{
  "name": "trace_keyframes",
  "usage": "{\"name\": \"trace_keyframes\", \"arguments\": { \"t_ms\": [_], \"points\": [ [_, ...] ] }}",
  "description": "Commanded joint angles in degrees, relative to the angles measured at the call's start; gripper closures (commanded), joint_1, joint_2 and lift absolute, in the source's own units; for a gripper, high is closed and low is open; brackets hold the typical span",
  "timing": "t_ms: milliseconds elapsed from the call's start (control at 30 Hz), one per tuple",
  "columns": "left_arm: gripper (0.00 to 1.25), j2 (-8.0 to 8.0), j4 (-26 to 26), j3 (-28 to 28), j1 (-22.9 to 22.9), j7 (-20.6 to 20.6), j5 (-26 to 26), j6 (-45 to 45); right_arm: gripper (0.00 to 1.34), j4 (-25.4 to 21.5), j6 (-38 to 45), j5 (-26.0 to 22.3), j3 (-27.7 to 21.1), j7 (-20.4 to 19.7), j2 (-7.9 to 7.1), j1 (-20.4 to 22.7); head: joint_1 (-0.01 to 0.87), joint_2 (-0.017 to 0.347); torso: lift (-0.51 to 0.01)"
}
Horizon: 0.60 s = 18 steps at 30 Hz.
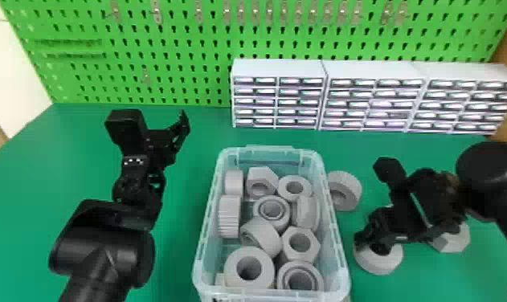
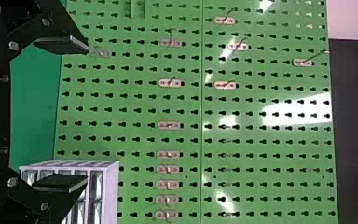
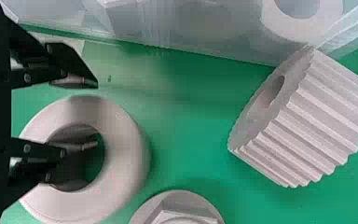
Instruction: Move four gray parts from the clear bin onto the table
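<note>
Right of the clear bin (image 1: 336, 233), the gray ring (image 1: 379, 264) is partly obscured by the spread right gripper (image 1: 369, 241); leftward, the left gripper (image 1: 158, 129) is open.

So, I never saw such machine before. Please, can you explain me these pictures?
This is a robot with two black arms. The head picture looks down from above; the other two come from its left and right wrists.

On the green table stands a clear plastic bin of gray parts; beside it lie more gray ones, including a ribbed wheel, a thick ring and a flanged hex nut.

The left tool is open and empty. The right tool is open, one finger at the ring's hole, seemingly holding nothing.
</note>
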Motion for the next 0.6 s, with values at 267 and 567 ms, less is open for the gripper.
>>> {"name": "trace_keyframes", "arguments": {
  "t_ms": [267,567],
  "points": [
    [0.28,0.00,0.0,0.2,0.3,0.0,0.0,0.0,0.51,-1.0,0.1,0.3,-1.7,0.0,0.09,0.0,0.693,0.072,-0.052],
    [0.28,0.00,0.0,0.2,0.3,0.0,0.0,0.0,0.52,-7.0,0.1,0.3,-4.9,0.0,0.61,-0.3,0.693,0.072,-0.052]
  ]
}}
